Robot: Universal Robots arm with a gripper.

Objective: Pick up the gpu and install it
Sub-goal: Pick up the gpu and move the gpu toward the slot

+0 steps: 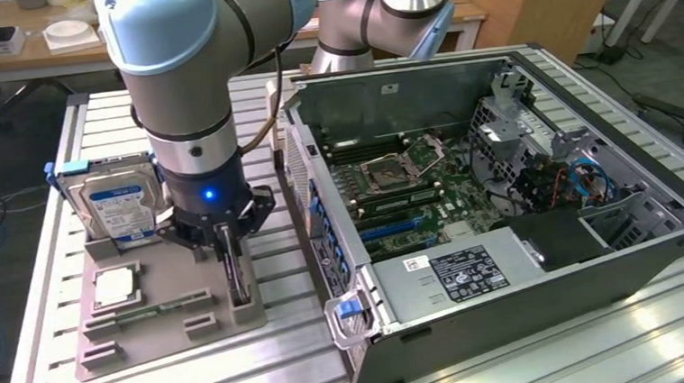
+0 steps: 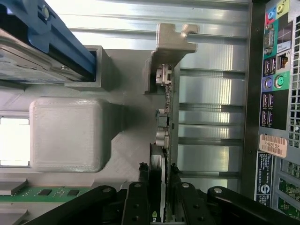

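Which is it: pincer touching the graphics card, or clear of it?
Cannot tell. In the wrist view the pincer straddles the graphics card, but neither a gap nor contact shows plainly. The exterior view doesn't settle it either.

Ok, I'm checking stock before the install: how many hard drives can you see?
1. The hard drive stands upright in the gray holder, on the exterior view's left of the computer case. Others may be hidden inside the case.
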